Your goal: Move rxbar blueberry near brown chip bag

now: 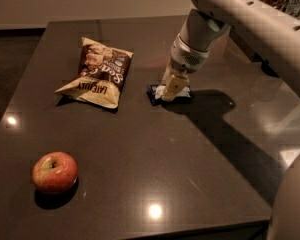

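The rxbar blueberry (155,92), a small dark navy wrapper with a white panel, lies flat on the dark table to the right of the brown chip bag (100,73). The chip bag is crinkled, brown on top and cream below, and a short gap separates it from the bar. My gripper (172,88) reaches down from the upper right and sits right on the bar's right half, covering part of it.
A red-yellow apple (54,171) sits near the table's front left. The table's front edge (190,229) runs along the bottom. My arm (250,19) spans the upper right and casts a shadow on the table's right side.
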